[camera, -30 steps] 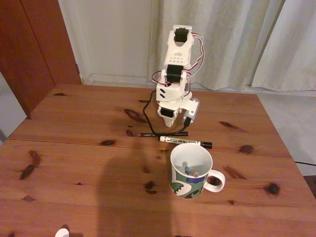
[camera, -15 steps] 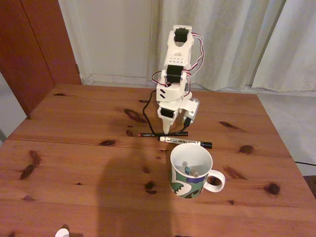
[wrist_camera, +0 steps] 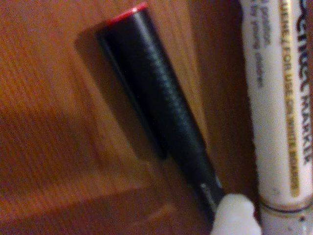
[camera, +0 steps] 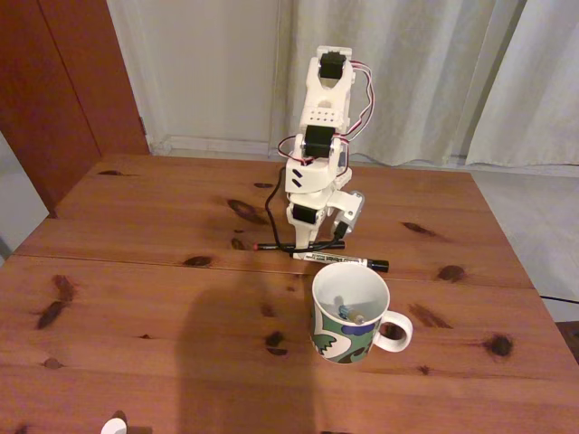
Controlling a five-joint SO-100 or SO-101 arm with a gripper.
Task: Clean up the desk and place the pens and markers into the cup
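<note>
- In the fixed view the gripper [camera: 312, 242] points straight down at the desk [camera: 136, 271], its tips right at the thin black pen [camera: 298, 245]
- The black pen runs crosswise under the jaws, its red tip sticking out to the left
- The white marker [camera: 339, 260] lies just beyond the jaws on the near side, almost parallel to the pen, and the cup [camera: 348, 312] stands nearer the camera still
- In the wrist view the black pen [wrist_camera: 161, 103] meets a white fingertip [wrist_camera: 234, 215] at the bottom edge, with the white marker [wrist_camera: 279, 98] alongside it
- I cannot tell how far apart the jaws stand or whether they grip the pen
- Small items inside the cup are too blurred to identify
</note>
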